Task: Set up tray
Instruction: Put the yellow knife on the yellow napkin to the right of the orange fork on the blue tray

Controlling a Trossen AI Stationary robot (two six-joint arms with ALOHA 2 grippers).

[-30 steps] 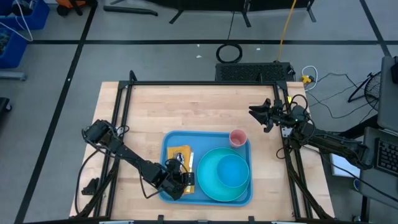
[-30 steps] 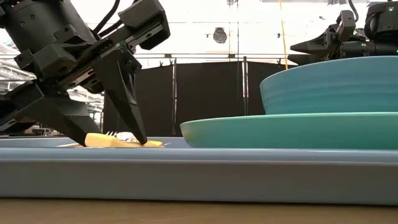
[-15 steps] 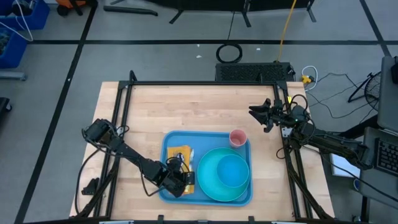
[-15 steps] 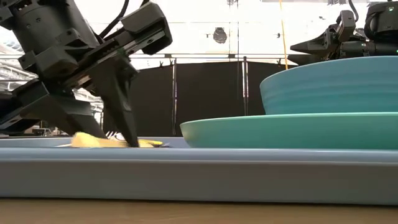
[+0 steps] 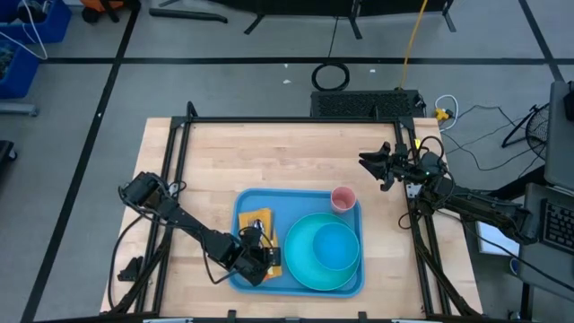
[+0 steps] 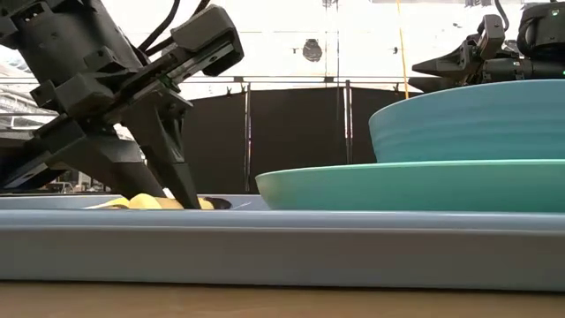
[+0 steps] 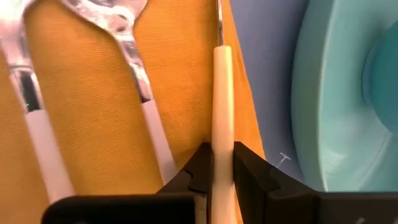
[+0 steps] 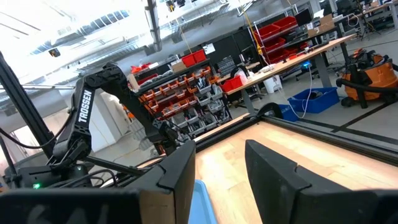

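The blue tray (image 5: 244, 205) lies on the table's near middle and carries a teal plate (image 5: 300, 271), a teal bowl (image 5: 334, 247) on the plate, and a pink cup (image 5: 343, 198) in its far right corner. On the tray's left part lies a yellow napkin (image 7: 87, 112) with a fork (image 7: 25, 93) and a spoon (image 7: 134, 68) flat on it. My left gripper (image 5: 257, 255) is down on the napkin, shut on a cream-handled knife (image 7: 222, 81). My right gripper (image 5: 369, 162) waits open at the table's far right. My left gripper pinches the knife's cream handle (image 7: 222, 134) between its two fingers, one on each side of it. The fingers (image 6: 172, 168) come from above, slanting down toward the tray. The knife lies on the napkin's edge (image 7: 239, 106) beside the plate.
The plate's rim (image 6: 353, 185) and the bowl (image 6: 468, 119) stand close to the right of my left gripper. The tray's low rim (image 6: 265, 247) runs along its near side. Bare wood shows on the table's far half (image 5: 269, 152). Black frame rails border the table.
In the low view my left gripper's fingers have drawn together from wide apart and shut on the knife handle, down on the napkin. The napkin's visible edge has shifted slightly. The right arm has kept still.
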